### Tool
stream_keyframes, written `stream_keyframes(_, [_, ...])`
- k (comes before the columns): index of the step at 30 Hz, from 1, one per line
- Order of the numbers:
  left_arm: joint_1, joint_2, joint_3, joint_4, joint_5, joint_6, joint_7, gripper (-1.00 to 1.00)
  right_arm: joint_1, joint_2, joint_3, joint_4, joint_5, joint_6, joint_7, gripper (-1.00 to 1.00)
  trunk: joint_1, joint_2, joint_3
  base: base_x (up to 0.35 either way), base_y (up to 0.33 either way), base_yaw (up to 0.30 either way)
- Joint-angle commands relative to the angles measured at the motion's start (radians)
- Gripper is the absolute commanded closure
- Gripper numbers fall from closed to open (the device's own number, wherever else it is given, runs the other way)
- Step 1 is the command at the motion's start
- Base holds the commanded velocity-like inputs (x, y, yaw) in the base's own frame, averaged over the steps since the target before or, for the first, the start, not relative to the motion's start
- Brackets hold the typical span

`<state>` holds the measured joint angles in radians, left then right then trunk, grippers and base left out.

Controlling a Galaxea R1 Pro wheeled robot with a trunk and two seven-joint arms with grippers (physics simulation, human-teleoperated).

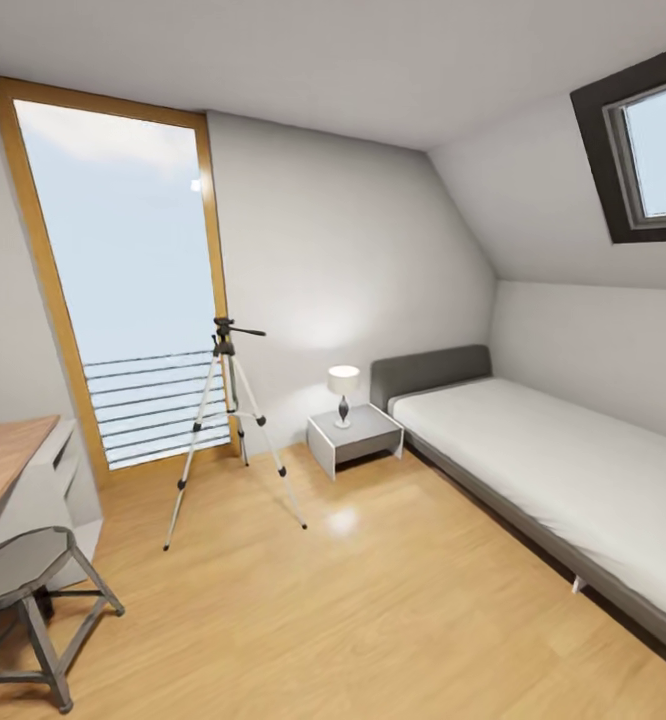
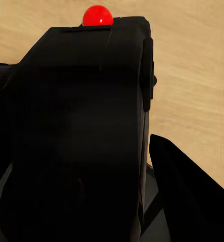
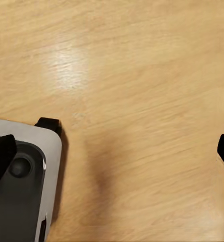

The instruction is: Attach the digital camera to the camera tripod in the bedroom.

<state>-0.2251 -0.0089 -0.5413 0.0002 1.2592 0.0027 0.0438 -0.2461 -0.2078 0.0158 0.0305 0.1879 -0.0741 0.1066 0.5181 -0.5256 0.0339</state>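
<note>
Small black compact digital camera with red round button (image 2: 76,136) pinched in left jaws, silver-legged black-headed camera tripod (image 1: 228,420) upright well ahead by window, left-forward; right jaws spread, empty.

You find no readable text, label, brand, number or sign anywhere in these views, not even on the digital camera (image 2: 81,131).

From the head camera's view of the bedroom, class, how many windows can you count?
2. The tall wood-framed window fills the far wall at the left, behind the camera tripod. The dark-framed skylight sits in the sloped ceiling at upper right, above the bed. Others may lie outside the frame.
</note>
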Motion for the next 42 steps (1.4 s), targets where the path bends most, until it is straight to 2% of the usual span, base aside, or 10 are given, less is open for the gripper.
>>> stream_keyframes(1, [0.0,0.0,-0.009,0.0,0.005,0.0,0.004,1.0,-0.001,-0.001,0.001,0.003,0.005,-0.007,0.001,-1.0,0.001,0.0,0.0,0.322,0.0,0.27])
stream_keyframes(27, [0.0,0.0,-0.009,0.0,0.005,0.0,0.004,1.0,-0.001,-0.001,0.001,0.003,0.005,-0.009,0.001,-1.0,0.001,0.0,0.0,0.322,-0.072,0.277])
stream_keyframes(42, [0.0,0.0,-0.008,0.0,0.005,0.0,0.004,1.0,-0.001,-0.001,0.001,0.003,0.005,-0.009,0.001,-1.0,0.001,0.0,0.0,0.304,-0.17,0.278])
